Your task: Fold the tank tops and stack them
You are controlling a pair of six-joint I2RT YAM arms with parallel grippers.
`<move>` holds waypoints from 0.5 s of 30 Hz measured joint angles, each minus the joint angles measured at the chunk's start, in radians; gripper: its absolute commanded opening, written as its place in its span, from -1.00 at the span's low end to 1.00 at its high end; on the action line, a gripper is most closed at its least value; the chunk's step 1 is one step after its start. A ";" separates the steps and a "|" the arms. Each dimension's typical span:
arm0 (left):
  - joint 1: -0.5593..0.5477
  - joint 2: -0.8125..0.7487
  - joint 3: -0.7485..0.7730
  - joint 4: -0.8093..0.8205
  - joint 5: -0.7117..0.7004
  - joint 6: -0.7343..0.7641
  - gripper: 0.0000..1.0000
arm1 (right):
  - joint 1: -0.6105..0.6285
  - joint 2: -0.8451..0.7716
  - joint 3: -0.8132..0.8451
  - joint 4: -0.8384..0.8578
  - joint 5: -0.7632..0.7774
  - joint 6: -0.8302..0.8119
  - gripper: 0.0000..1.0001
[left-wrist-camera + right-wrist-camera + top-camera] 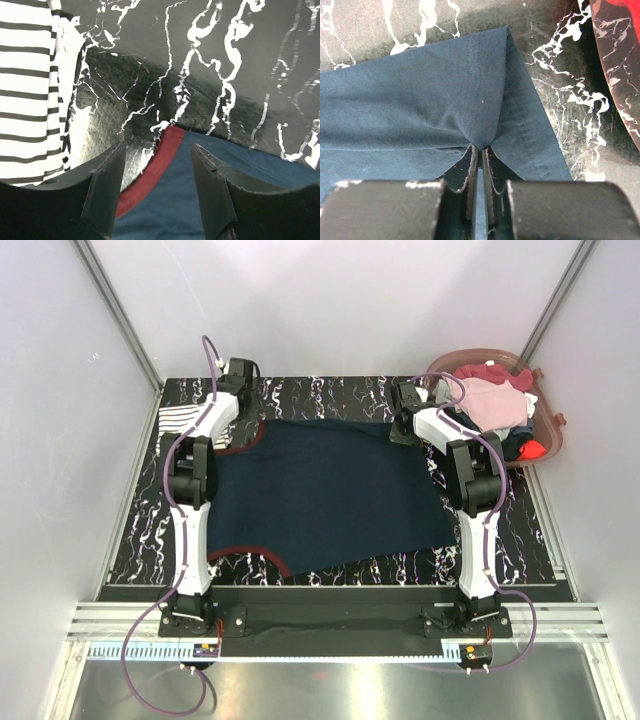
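Observation:
The dark navy tank top lies spread flat in the middle of the table, its dark red trim showing at the left. Its far right corner is folded up, and my right gripper is shut on it. At the far left strap, my left gripper stands open low over the cloth. Its fingers straddle the red trim and the navy cloth. The white striped tank top lies folded at the table's far left.
A reddish translucent basket holding pink and other clothes stands at the far right; its rim is close to my right gripper. The black marbled tabletop is walled by white panels on both sides.

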State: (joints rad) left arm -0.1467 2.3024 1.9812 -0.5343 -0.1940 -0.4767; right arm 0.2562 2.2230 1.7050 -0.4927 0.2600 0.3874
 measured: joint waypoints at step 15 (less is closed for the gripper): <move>0.003 0.172 0.197 -0.080 0.036 -0.031 0.03 | 0.000 -0.017 -0.010 0.000 -0.013 -0.001 -0.81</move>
State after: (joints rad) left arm -0.1432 2.4748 2.1780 -0.6147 -0.1577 -0.5076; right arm 0.2562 2.2059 1.6955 -0.4931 0.2466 0.3862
